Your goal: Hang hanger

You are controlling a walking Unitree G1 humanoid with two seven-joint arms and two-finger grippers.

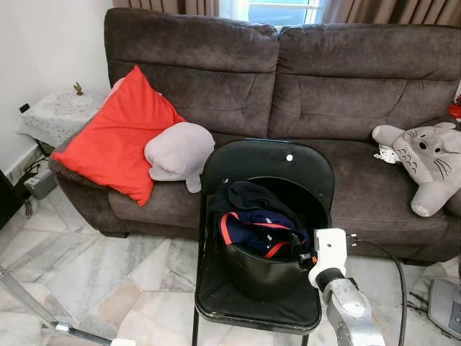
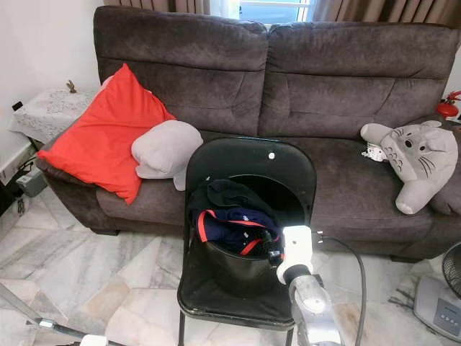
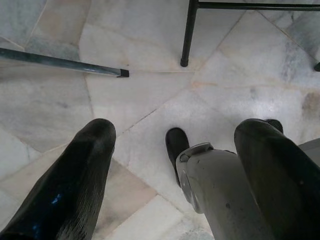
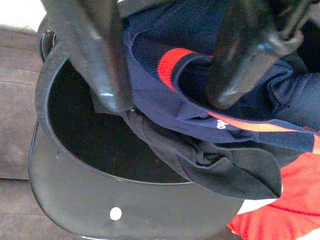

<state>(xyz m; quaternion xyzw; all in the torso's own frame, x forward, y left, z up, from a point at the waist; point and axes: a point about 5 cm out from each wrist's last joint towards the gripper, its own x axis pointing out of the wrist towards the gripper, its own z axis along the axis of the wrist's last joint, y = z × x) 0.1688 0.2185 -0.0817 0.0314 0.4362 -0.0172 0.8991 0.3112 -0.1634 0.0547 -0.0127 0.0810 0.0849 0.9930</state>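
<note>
While the right arm reaches forward from 5 o'clock, its right claw (image 4: 165,75) stands spread over the clothes (image 1: 256,220) in a black bucket (image 1: 263,277) on a chair (image 1: 266,162). The left claw (image 3: 175,175) hangs released above the marble floor (image 1: 108,274). A sofa (image 1: 324,79) stands at 12 o'clock. I cannot make out the hanger.

Home living room: a brown sofa (image 1: 288,94) with a red cushion (image 1: 115,137) and plush toy (image 1: 428,162) is seen, marble floor (image 1: 108,267), curtained window (image 1: 277,11) behind.
</note>
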